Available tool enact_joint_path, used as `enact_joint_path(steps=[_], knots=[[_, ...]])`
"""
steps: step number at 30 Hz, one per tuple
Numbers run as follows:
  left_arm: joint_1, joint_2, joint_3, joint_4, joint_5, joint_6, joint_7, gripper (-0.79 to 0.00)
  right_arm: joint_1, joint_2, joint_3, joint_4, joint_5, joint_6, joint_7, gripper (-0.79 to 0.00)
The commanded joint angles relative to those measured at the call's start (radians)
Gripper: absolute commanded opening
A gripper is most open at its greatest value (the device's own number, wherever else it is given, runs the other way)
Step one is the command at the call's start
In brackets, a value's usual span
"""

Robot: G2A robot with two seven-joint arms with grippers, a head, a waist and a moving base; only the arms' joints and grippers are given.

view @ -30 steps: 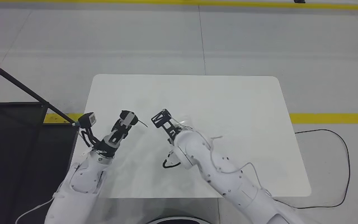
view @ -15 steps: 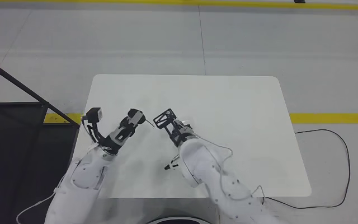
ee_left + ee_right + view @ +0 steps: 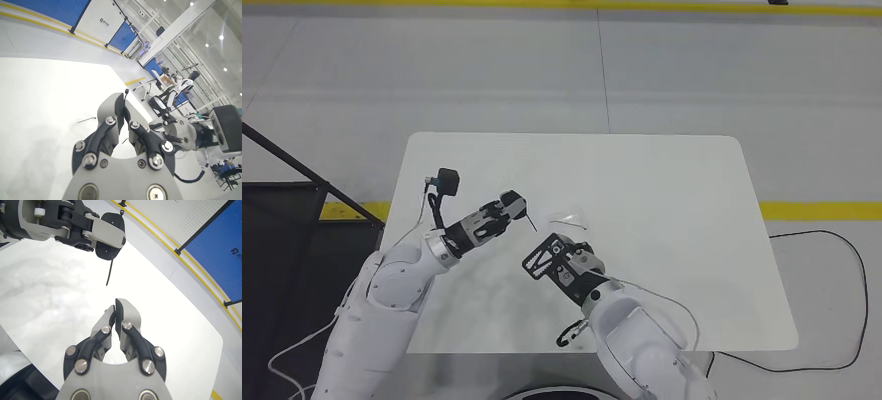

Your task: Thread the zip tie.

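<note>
Open, pinch low, feed straight

Over the table, the left gripper, mid-left, clenches the black zip tie. The right gripper, nearer and closed empty, should open, take the dangling tail and aim it into the head

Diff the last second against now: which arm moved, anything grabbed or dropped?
Left gripper slid toward the middle of the table; right gripper drew back toward the robot. Nothing grabbed or released. Unchanged: left stays shut on the zip tie. Right has just closed, empty.
</note>
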Motion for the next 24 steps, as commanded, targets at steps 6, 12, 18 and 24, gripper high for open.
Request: enact_joint_path(steps=[6,12,18,24], knots=[[0.001,0.0,0.0,0.0,-0.002,-0.001,0.0,-0.785,0.0,0.0,0.0,0.0,0.0,0.0,0.0,-0.785],[-0.002,0.0,0.008,-0.005,0.037,0.015,-0.001,-0.785,-0.007,0.003,0.008,-0.009,-0.027,-0.018,-0.083,-0.785],[-0.081,0.01,0.053,0.046,0.117,-0.049,-0.146,-0.785,-0.106,0.031,0.058,-0.102,-0.12,-0.1,-0.318,-0.785],[-0.165,0.016,0.115,0.079,0.15,-0.129,-0.269,-0.785,-0.233,0.063,0.14,-0.177,-0.239,-0.13,-0.583,-0.785]])
